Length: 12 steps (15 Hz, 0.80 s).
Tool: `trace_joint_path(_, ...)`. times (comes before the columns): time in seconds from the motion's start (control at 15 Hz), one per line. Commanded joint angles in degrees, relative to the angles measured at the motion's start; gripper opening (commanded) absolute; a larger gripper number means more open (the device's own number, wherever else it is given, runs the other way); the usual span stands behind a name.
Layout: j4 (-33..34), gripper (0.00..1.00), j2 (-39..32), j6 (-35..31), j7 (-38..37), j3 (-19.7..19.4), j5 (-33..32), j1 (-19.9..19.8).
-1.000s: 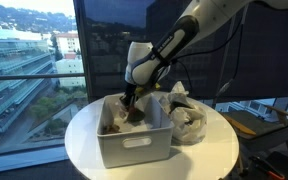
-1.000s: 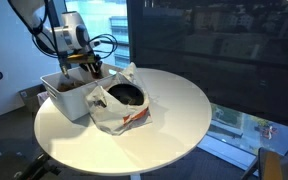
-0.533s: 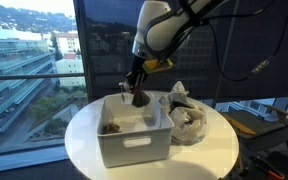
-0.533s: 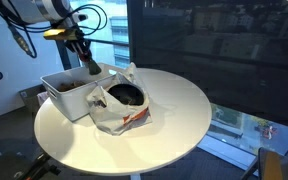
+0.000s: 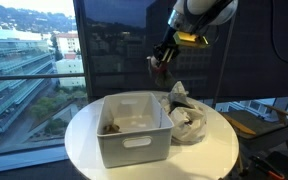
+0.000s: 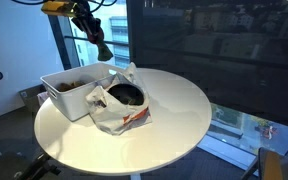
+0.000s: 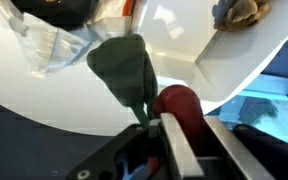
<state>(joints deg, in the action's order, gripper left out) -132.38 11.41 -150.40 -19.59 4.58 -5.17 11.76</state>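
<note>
Gripper [image 5: 161, 66] hung high above the tabletop [image 5: 216, 150], over the gap between the white bin [image 5: 134, 141] and the crumpled plastic bag [image 5: 191, 122]. Its jaws were nearly closed, pinching a small red-and-green toy [image 7: 127, 66]. In the wrist view the red part [image 7: 180, 102] sat right at the fingers [image 7: 187, 150] and the green leafy part stuck out past them. So the toy was in the air, touching neither bin nor bag. Same in an exterior view: gripper [image 6: 102, 48] well above the bin [image 6: 68, 98] and bag [image 6: 121, 117].

Risks, as judged:
- Grip looked to be on one end only, with most of the toy dangling. A fast swing or a jerk could shake it loose. From that height it could bounce off the bin rim or the tabletop and roll off the round edge.
- Soft toy: it could squeeze thin and slide out of the pinch. How deep the fingers bit could not be told.
- Bag was limp with a floppy mouth and had a dark item [image 6: 127, 95] inside. A low pass could snag the plastic and drag the bag, or push it against the bin.
- Bin held a brown lump [image 5: 111, 127]. A descent there could press on it or knock the bin wall and shift the bin.
- Window stood close behind the arm, so a wide swing risked contact.
</note>
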Motion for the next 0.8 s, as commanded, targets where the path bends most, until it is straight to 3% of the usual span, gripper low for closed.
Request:
trace_joint_path(0.0,-4.3,0.07,3.1,0.1,3.8,-1.7,8.4,-3.6)
trace_joint_path(0.13,-5.9,0.08,2.5,2.5,6.5,-3.1,12.7,-4.7)
trace_joint_path(0.73,-7.3,0.08,-4.2,13.1,14.0,-7.1,21.5,-9.4)
